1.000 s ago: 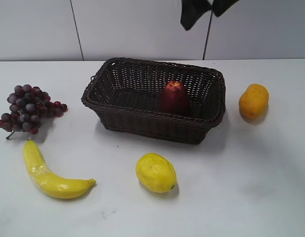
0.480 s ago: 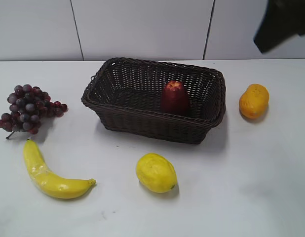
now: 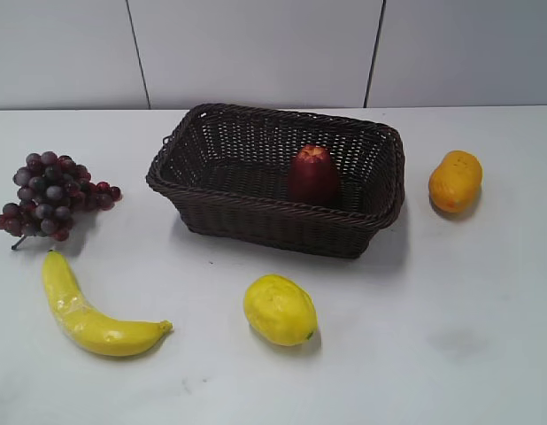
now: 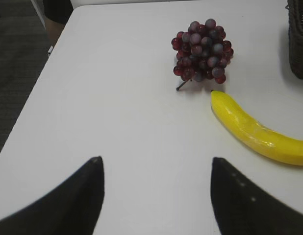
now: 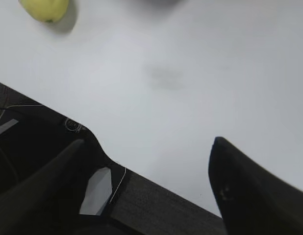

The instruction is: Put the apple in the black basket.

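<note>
The dark red apple (image 3: 313,174) stands upright inside the black basket (image 3: 211,208) at the back middle of the table, near the basket's right half. No gripper shows in the exterior view. In the left wrist view my left gripper (image 4: 156,164) is open and empty over bare table, with a corner of the basket (image 4: 299,39) at the right edge. In the right wrist view my right gripper (image 5: 149,144) is open and empty above the table's front edge.
A grape bunch (image 3: 48,193) (image 4: 203,49) and a banana (image 3: 83,310) (image 4: 257,134) lie at the left. A yellow lemon-like fruit (image 3: 280,310) (image 5: 44,9) lies in front of the basket. An orange fruit (image 3: 455,181) lies at its right.
The dark arm at the top of the exterior view moved right from above the basket and has left the view. The apple and the other fruit have not moved.
</note>
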Robot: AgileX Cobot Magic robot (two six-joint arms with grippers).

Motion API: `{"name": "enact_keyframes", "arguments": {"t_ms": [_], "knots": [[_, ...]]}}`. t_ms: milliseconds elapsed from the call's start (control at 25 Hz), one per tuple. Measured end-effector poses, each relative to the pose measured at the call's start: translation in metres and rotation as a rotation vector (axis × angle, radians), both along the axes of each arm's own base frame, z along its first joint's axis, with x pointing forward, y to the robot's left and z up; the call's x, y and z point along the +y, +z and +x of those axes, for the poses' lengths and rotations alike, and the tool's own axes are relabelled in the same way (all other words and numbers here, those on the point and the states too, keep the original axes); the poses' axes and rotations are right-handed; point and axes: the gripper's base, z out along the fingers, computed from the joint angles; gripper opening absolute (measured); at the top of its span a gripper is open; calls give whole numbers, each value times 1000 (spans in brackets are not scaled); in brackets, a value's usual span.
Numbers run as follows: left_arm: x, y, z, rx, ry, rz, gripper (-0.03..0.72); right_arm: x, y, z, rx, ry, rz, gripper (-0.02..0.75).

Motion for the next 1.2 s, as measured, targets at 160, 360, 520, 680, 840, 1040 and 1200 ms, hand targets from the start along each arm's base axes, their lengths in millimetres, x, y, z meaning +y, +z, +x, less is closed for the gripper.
{"name": "enact_keyframes", "arguments": {"t_ms": [160,360,520,680,840,1040,1200], "knots": [[0,0,0,0,0,0,508,-16,-15,-31,-107,-1,54,573],[0,0,0,0,0,0,508,-27,-28,-52,-234,-2,119,573],[0,0,0,0,0,0,508,-29,-26,-56,-277,-2,141,573],[0,0,0,0,0,0,508,-30,-31,-57,-246,-3,112,573],[0,0,0,0,0,0,508,-35,-41,-58,-204,-29,54,573],[0,0,0,0,0,0,508,-36,-41,-58,-199,-37,49,572],[0,0,0,0,0,0,508,-36,-41,-58,-198,-38,48,572]]}}
